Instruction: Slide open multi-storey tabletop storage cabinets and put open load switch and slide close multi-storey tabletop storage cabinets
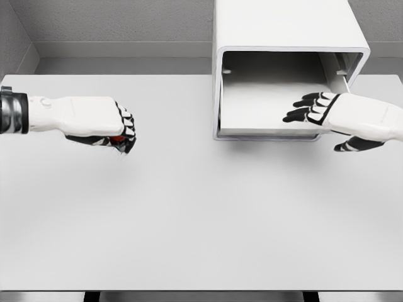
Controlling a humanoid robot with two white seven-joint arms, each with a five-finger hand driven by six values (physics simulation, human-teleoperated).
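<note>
Since the cabinet drawer [271, 107] at upper right already sat open and empty under the right robot hand's [318, 108] spread fingers, the left robot hand [119, 129], fist curled on something red, presumably the switch [117, 138], hadn't dropped it in yet, so closing was left too.

Cabinet [286, 38] at table [189, 220] rear right, drawer [267, 104] out.

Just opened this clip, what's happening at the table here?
A two-armed humanoid is working at a white table. The storage cabinet at the back has its drawer slid open, and nothing shows inside. The right hand is at the drawer's front right corner, fingers extended over its floor. The left hand hovers over the table's left side, curled around a small red-and-black item, probably the load switch, not yet in the drawer.
</note>
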